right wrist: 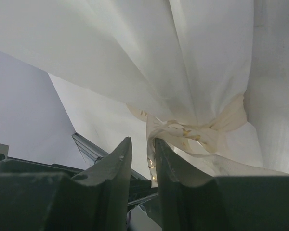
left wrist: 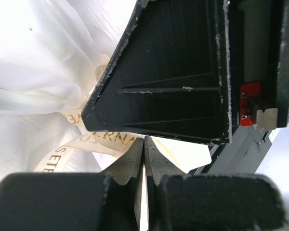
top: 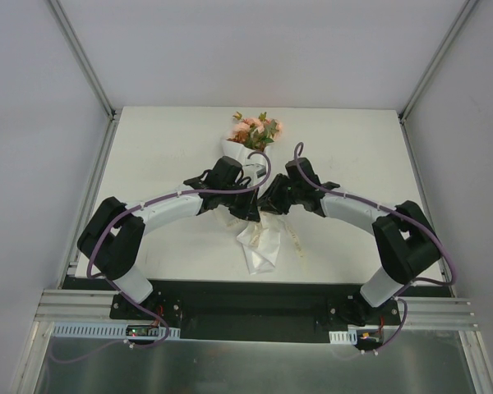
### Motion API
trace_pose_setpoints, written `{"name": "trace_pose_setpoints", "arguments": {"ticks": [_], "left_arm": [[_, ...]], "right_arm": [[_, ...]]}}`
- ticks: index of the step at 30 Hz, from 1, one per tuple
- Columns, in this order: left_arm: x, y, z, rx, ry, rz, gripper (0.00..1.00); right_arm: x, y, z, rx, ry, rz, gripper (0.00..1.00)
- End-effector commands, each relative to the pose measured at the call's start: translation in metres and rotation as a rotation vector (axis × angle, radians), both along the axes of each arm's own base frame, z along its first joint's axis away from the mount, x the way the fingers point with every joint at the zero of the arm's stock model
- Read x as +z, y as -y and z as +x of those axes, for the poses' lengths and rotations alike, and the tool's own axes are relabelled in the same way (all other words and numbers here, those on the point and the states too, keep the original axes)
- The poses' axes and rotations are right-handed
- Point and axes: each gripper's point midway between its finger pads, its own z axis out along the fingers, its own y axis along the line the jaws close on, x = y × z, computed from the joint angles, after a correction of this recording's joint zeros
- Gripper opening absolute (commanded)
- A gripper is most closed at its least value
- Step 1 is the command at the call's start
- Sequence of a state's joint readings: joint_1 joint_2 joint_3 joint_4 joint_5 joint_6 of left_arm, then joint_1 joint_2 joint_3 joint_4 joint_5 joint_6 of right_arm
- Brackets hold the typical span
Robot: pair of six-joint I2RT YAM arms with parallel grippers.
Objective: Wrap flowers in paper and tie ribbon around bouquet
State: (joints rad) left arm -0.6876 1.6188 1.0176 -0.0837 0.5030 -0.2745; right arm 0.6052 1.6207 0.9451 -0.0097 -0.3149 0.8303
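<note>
The bouquet lies along the middle of the table, its flowers (top: pixel 255 130) at the far end and its white paper (top: pixel 259 242) trailing toward me. Both grippers meet over its narrow waist. My left gripper (left wrist: pixel 144 139) is shut on the cream ribbon (left wrist: pixel 101 142), which has gold lettering and runs off to the left around the gathered paper (left wrist: pixel 29 72). My right gripper (right wrist: pixel 142 144) stands narrowly open. A strand of the ribbon (right wrist: pixel 183 130) hangs between its jaws against the right finger, just below the knotted waist of the paper (right wrist: pixel 183 57). The stems are hidden.
The right gripper's black body (left wrist: pixel 173 82) fills the left wrist view just beyond my left fingertips. A loose ribbon end (top: pixel 297 240) trails on the white table (top: pixel 164 148) right of the paper tail. Grey walls stand on three sides.
</note>
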Motion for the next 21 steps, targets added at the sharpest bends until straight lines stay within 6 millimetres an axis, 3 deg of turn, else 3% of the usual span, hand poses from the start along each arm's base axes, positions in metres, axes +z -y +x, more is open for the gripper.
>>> {"name": "trace_pose_setpoints", "arguments": {"ticks": [1, 4, 7, 9, 13, 15, 17, 21], "left_arm": [[0.018, 0.007, -0.001, -0.018, 0.027, -0.056, 0.02], [0.021, 0.006, -0.002, -0.005, 0.015, -0.063, 0.15], [0.029, -0.003, 0.004, 0.053, -0.003, -0.081, 0.33], [0.041, -0.010, 0.008, 0.097, -0.016, -0.113, 0.36], [0.047, -0.034, 0.025, 0.214, -0.013, -0.122, 0.35], [0.044, -0.042, 0.035, 0.259, -0.043, -0.125, 0.27], [0.035, -0.044, 0.042, 0.279, -0.083, -0.116, 0.19], [0.026, -0.024, 0.043, 0.196, -0.132, -0.122, 0.22]], "right_arm": [[0.003, -0.008, 0.004, -0.005, 0.010, 0.060, 0.23], [0.002, -0.007, 0.003, -0.006, 0.015, 0.071, 0.02], [0.003, -0.005, 0.002, -0.009, 0.041, 0.081, 0.00], [0.009, -0.004, 0.004, -0.012, 0.075, 0.108, 0.00], [0.013, -0.006, 0.002, 0.006, 0.103, 0.148, 0.00], [0.013, -0.008, 0.001, 0.010, 0.113, 0.169, 0.01], [0.012, -0.008, 0.001, 0.010, 0.121, 0.184, 0.00], [0.018, -0.010, 0.000, 0.013, 0.142, 0.224, 0.01]]}}
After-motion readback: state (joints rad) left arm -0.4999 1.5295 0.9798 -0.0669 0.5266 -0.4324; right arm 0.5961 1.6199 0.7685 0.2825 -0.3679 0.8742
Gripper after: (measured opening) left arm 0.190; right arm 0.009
